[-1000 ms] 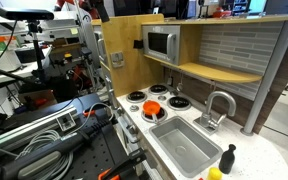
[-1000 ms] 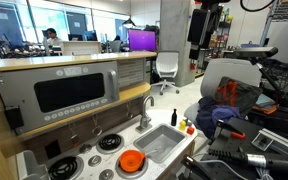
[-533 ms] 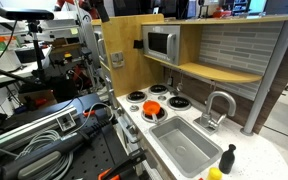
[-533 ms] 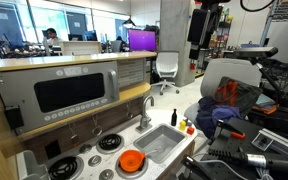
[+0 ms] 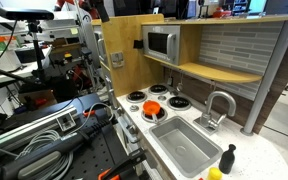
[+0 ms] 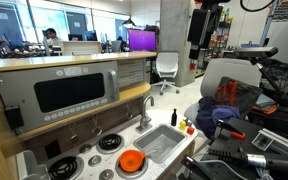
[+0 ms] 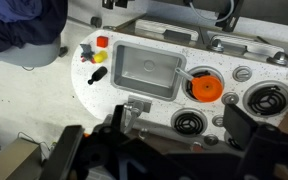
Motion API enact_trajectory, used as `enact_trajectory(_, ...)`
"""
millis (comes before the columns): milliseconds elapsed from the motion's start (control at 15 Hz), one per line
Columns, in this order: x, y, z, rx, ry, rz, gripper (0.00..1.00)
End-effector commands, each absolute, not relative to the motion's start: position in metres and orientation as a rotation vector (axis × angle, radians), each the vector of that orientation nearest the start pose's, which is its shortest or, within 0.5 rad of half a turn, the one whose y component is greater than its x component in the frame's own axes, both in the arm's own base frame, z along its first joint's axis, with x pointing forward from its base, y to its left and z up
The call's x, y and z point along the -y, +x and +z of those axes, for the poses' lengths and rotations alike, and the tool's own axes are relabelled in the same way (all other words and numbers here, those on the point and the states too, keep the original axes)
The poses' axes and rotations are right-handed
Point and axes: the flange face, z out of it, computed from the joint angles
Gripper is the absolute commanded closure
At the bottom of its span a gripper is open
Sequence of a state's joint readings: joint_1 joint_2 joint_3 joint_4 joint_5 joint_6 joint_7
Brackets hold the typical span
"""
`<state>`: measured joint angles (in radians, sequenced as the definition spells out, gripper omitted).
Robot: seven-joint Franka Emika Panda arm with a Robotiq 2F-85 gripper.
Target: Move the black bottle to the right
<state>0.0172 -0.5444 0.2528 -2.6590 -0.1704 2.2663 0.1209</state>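
The black bottle [image 5: 229, 157] stands on the white toy-kitchen counter beside the sink [image 5: 184, 147], past the faucet [image 5: 220, 106]. It also shows in an exterior view [image 6: 174, 117] and in the wrist view [image 7: 97, 74], left of the sink [image 7: 144, 70]. A small yellow rounded object [image 5: 215, 173] sits close to it. My gripper [image 7: 184, 125] is open and empty, high above the counter, with its fingers [image 7: 246, 125] wide apart over the burners. The bottle is far from the gripper.
An orange dish [image 7: 205, 87] lies right of the sink among the burners [image 7: 267, 100]. Small red [image 7: 102, 42] and yellow [image 7: 85, 55] pieces lie near the bottle. A blue cloth [image 7: 24, 25] lies off the counter's end. A microwave [image 5: 162, 44] sits on the shelf.
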Motion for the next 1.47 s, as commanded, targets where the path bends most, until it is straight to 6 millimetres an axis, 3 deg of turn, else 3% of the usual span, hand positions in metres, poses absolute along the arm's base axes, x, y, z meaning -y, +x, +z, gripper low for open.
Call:
enact_trajectory(0,-0.0959,0.3708,0.4208,0.376,-3.347,-0.297,0.00)
enact_trajectory(1400,-0.0959,0.3708,0.4208,0.376,-3.347,-0.297,0.00)
